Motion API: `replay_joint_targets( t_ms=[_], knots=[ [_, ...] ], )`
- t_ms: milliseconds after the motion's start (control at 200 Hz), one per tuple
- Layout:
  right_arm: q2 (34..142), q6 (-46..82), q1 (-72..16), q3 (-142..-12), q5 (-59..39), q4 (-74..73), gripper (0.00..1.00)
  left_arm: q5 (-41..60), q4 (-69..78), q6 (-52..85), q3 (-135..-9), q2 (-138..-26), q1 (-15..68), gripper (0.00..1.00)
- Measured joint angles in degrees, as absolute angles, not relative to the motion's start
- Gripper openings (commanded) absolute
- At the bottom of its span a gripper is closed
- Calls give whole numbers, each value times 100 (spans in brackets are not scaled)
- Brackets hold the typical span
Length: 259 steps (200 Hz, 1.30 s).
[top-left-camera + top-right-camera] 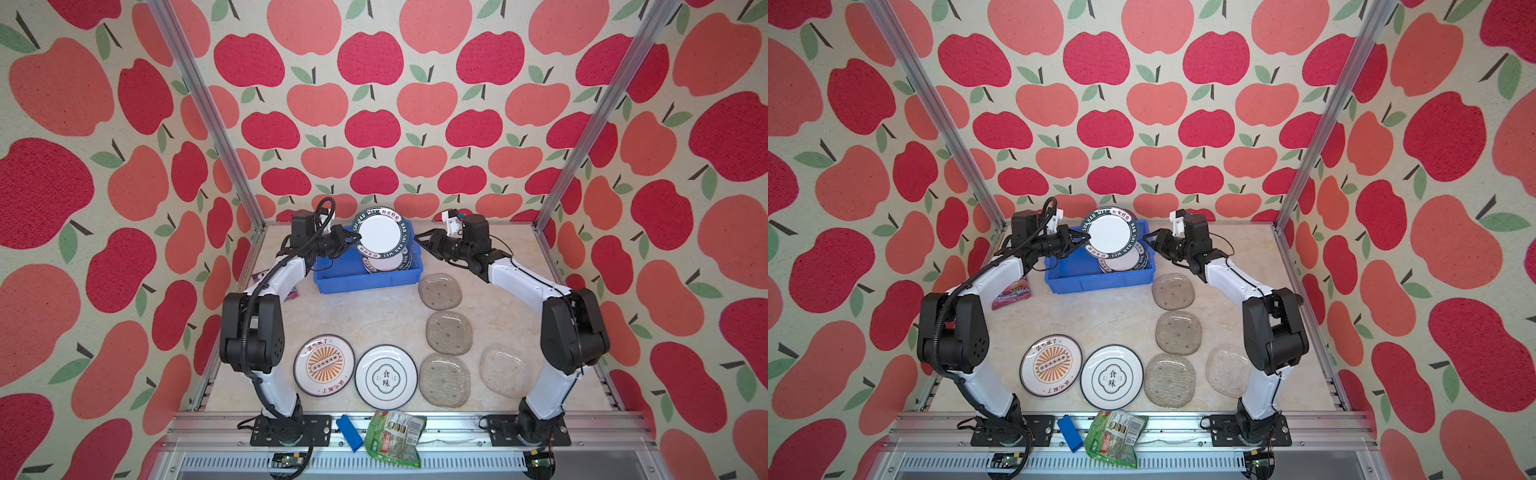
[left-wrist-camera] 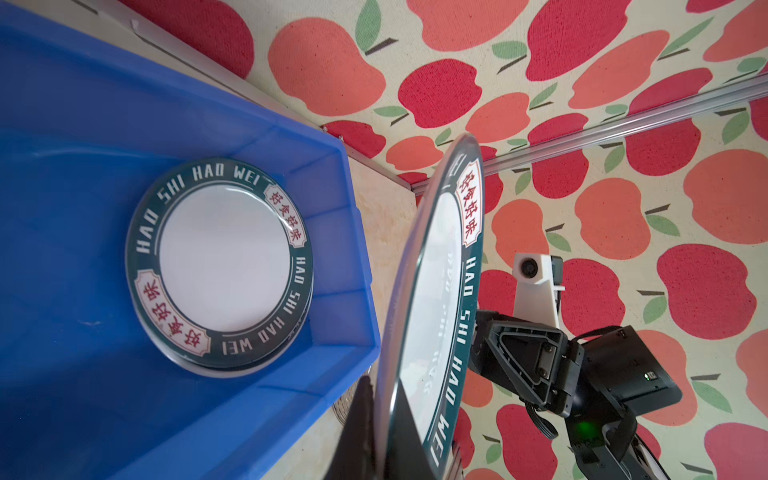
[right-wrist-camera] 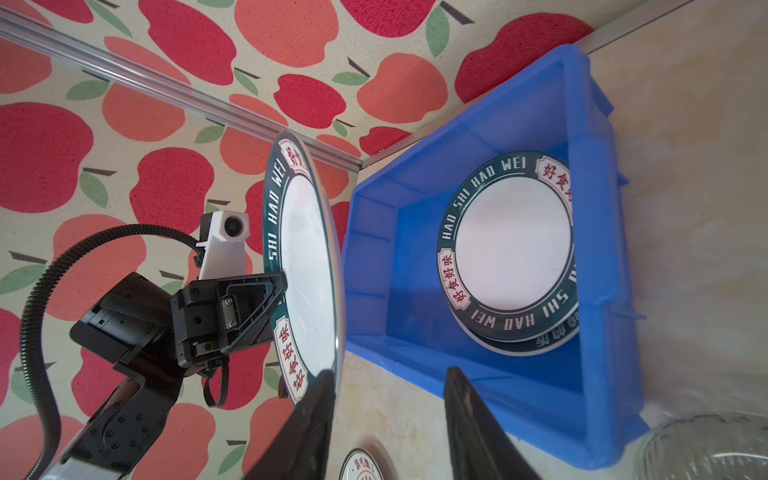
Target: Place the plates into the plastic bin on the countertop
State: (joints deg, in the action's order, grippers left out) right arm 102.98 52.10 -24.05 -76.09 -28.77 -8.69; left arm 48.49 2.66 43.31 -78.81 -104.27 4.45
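Note:
A round white plate with a dark lettered rim [image 1: 382, 235] [image 1: 1112, 232] stands on edge above the blue plastic bin [image 1: 365, 284] [image 1: 1096, 286]. My left gripper [image 1: 356, 240] [image 2: 384, 415] is shut on its left rim. At its right rim my right gripper [image 1: 417, 241] [image 3: 388, 374] is open, one finger beside the plate [image 3: 307, 257]. Two matching lettered plates [image 2: 224, 266] [image 3: 511, 249] lie stacked in the bin. On the countertop [image 1: 374, 316] lie a sunburst plate [image 1: 324, 365], a Chinese-character plate [image 1: 385, 376] and several glass plates [image 1: 449, 332].
A small blue block [image 1: 348, 432] and a green snack packet [image 1: 395, 436] lie on the front rail. A pink packet [image 1: 1011, 295] sits left of the bin under my left arm. Aluminium rails and apple-print walls close in the countertop.

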Motion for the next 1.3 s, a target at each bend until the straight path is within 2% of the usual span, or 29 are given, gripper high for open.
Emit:
replay_joint_targets(
  t_ms=[270,575,1066,1131,1216,1296],
  knots=[
    [10116,5170,-2097,-7417,-2797,-698,45,4425,-803,3588,-9450,-11666,530,0],
    [10073,5131,-2058,-7387,-2825,-668,45,4101,-1730,3103,-10022,-12363,760,0],
    [10049,5131,-1981,-7229,-2930,-674,44,3852,-2281,3002,-10737,-13338,838,0],
    [10049,5131,-1979,-7229,-2934,-674,44,3898,-2392,3000,-10871,-13408,838,13],
    [10049,5131,-1979,-7229,-2952,-676,44,3876,-2473,2982,-11021,-13441,854,40],
    [10049,5131,-1979,-7229,-2952,-676,45,3826,-2523,2895,-11111,-13465,871,47]
  ],
)
